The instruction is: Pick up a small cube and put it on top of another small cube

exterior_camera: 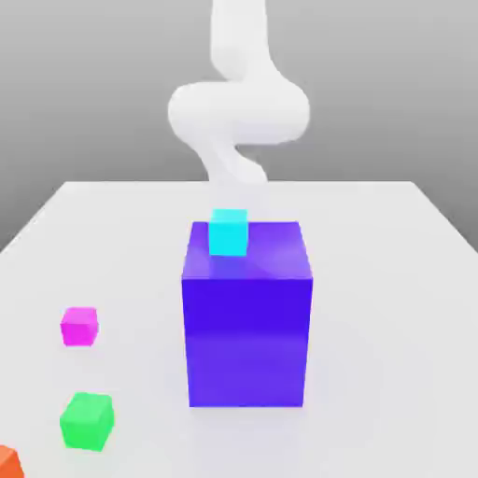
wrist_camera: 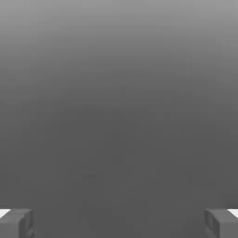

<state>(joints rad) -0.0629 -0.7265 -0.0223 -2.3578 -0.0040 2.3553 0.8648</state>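
The small magenta-pink cube (exterior_camera: 79,327) rests on the white table at the exterior view's left, apart from everything else. A cyan small cube (exterior_camera: 228,231) sits on top of the big blue-purple block (exterior_camera: 247,317), near its back left edge. A green small cube (exterior_camera: 87,421) lies in front of the magenta one. My white arm (exterior_camera: 238,112) rises behind the big block. In the hand view my gripper (wrist_camera: 119,223) is open, its grey fingertips (wrist_camera: 16,223) far apart with nothing between them, facing plain grey background.
An orange object (exterior_camera: 7,463) pokes in at the front left corner of the exterior view. The white table (exterior_camera: 373,308) stretches bare to the right of the big block.
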